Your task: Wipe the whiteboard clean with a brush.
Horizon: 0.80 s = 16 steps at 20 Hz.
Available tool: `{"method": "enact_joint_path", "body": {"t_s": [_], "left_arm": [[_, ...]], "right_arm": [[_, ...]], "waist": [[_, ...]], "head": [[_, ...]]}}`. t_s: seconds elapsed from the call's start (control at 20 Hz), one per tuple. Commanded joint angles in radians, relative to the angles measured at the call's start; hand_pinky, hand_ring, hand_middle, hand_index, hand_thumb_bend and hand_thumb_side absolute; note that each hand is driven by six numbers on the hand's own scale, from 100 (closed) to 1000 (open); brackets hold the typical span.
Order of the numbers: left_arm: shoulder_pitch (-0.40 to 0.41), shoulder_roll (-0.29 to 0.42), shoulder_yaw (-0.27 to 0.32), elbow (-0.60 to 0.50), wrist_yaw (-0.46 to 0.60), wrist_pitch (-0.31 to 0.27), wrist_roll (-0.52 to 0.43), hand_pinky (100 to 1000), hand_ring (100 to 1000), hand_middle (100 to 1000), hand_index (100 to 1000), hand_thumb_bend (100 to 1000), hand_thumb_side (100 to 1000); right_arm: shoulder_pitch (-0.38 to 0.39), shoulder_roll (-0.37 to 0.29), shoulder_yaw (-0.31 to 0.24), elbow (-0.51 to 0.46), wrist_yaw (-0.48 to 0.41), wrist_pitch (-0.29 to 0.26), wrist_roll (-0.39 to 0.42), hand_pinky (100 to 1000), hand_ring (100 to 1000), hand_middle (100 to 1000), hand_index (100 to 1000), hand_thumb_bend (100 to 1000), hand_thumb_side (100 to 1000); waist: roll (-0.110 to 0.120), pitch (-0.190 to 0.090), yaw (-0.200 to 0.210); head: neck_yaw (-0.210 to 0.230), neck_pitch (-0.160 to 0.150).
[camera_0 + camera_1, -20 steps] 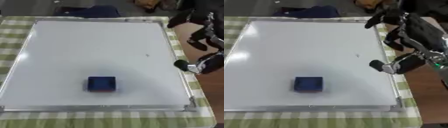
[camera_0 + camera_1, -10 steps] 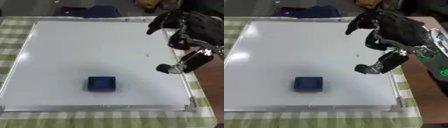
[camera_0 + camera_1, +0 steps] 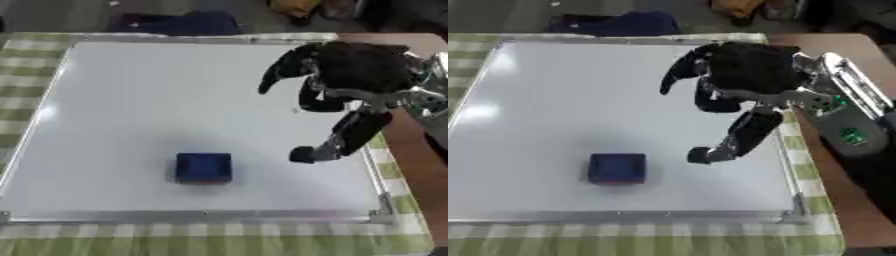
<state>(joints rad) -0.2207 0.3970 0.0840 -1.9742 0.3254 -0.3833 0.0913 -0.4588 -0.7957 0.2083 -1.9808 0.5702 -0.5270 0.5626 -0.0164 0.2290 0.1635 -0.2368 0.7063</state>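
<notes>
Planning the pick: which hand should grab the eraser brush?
Right. The right hand is open over the whiteboard, right of the blue brush. The left hand shows in neither view.

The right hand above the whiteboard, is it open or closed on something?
Open. The right hand hangs over the whiteboard with fingers spread and thumb extended, holding nothing; the blue brush lies apart from it, to its left.

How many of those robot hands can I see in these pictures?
1: the right hand reaches in from the right, above the whiteboard, fingers spread, apart from the blue brush. The left hand shows in neither view.
</notes>
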Motion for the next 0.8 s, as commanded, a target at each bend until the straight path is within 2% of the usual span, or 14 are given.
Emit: {"method": "enact_joint_path", "body": {"t_s": [0.05, 0.35, 0.6, 0.75, 0.8], "left_arm": [[-0.014, 0.037, -0.001, -0.011, 0.007, -0.002, -0.008, 537, 639, 604, 558, 166, 980], [-0.017, 0.038, -0.006, -0.011, 0.010, 0.000, -0.014, 536, 645, 604, 559, 168, 980], [-0.022, 0.037, -0.010, -0.013, 0.016, 0.004, -0.016, 537, 645, 604, 559, 170, 978], [-0.026, 0.035, -0.012, -0.014, 0.019, 0.006, -0.018, 537, 646, 605, 560, 172, 976], [-0.028, 0.034, -0.013, -0.014, 0.021, 0.006, -0.019, 537, 646, 605, 560, 172, 976]], "right_arm": [[-0.018, -0.020, 0.016, -0.019, 0.005, 0.007, 0.040, 799, 829, 770, 100, 452, 654], [-0.047, -0.013, 0.058, -0.019, 0.019, 0.051, 0.065, 787, 815, 749, 100, 478, 681], [-0.080, 0.009, 0.095, -0.019, 0.025, 0.126, 0.089, 784, 827, 734, 100, 475, 725], [-0.102, 0.023, 0.111, -0.019, 0.024, 0.165, 0.094, 789, 848, 733, 100, 437, 733], [-0.109, 0.028, 0.116, -0.019, 0.026, 0.178, 0.096, 789, 850, 733, 100, 456, 736]], "waist": [[-0.001, -0.015, 0.002], [-0.008, -0.015, 0.007], [-0.012, -0.017, 0.022], [-0.013, -0.017, 0.030], [-0.013, -0.017, 0.033]], "head": [[-0.001, -0.004], [-0.007, -0.001], [-0.023, 0.002], [-0.034, 0.000], [-0.038, 0.000]]}}
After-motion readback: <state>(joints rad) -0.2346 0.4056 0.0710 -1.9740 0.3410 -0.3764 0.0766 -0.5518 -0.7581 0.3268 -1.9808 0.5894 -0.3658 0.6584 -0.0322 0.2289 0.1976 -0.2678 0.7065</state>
